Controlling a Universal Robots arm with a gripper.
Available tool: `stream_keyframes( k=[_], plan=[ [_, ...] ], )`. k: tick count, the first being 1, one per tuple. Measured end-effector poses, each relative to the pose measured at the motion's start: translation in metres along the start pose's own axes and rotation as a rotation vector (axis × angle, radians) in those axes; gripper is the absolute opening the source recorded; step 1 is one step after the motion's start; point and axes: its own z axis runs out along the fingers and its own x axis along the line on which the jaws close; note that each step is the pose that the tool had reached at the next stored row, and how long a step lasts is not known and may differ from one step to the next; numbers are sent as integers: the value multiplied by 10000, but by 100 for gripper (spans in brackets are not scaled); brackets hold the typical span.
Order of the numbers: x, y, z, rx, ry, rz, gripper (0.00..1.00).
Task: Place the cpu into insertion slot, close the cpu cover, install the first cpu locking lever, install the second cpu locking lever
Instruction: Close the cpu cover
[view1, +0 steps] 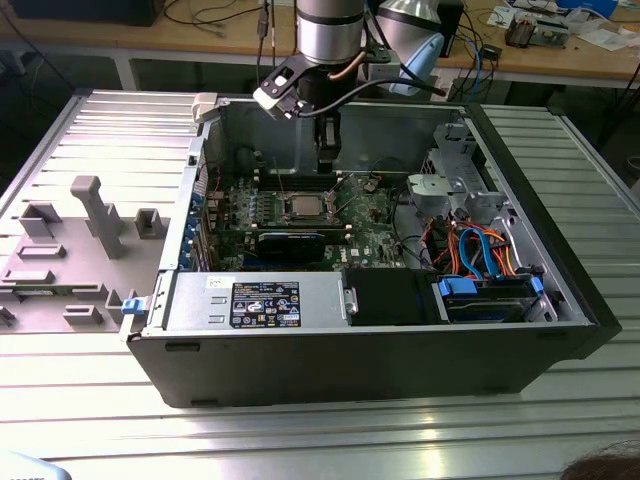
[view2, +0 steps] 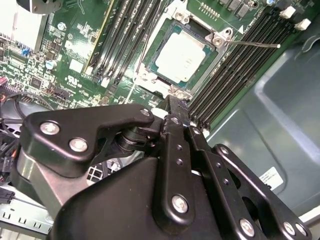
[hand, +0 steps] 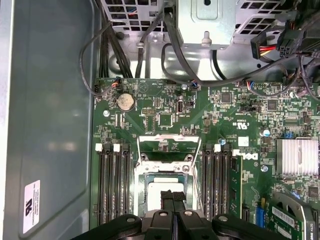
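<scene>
Cpu (view2: 182, 52) seated in socket, mid motherboard (hand: 225, 115). Cpu cover (hand: 165, 136) stands open just beyond cpu, board visible through its window. I hold gripper (hand: 172, 196) clenched, empty, above cpu. My judgement: closed fingertips form narrow pusher for cover.

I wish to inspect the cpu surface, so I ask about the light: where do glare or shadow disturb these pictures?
In the second wrist view the cpu top shines pale; in the first wrist view the gripper hides part of it, and the case wall carries a soft sheen; in the exterior view glare streaks lie on the metal table, while the case interior is dimmer.
</scene>
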Motion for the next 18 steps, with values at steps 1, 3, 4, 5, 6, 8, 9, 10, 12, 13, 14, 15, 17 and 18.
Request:
stream_keyframes(
  k=[1,3,4,5,6,8,9,10,12,13,14,15,17,18],
  plan=[
    [0,8,1,0,-6,0,11],
    [-1,26,1,1,-17,0,11],
    [-1,32,2,0,-20,0,11],
    [-1,43,3,0,-25,0,11],
    [-1,50,3,1,-28,-1,11],
    [-2,67,4,1,-35,-1,11],
    [-2,74,4,1,-35,-2,11],
    [-2,80,4,1,-36,-2,11],
    [-2,90,5,1,-39,-2,11],
    [-2,97,5,1,-40,-2,11],
    [-3,102,5,1,-41,-2,11],
    [-3,110,6,1,-40,-2,11],
    [-3,124,7,1,-41,-2,11],
    [-3,133,7,1,-41,-2,11]
  ],
)
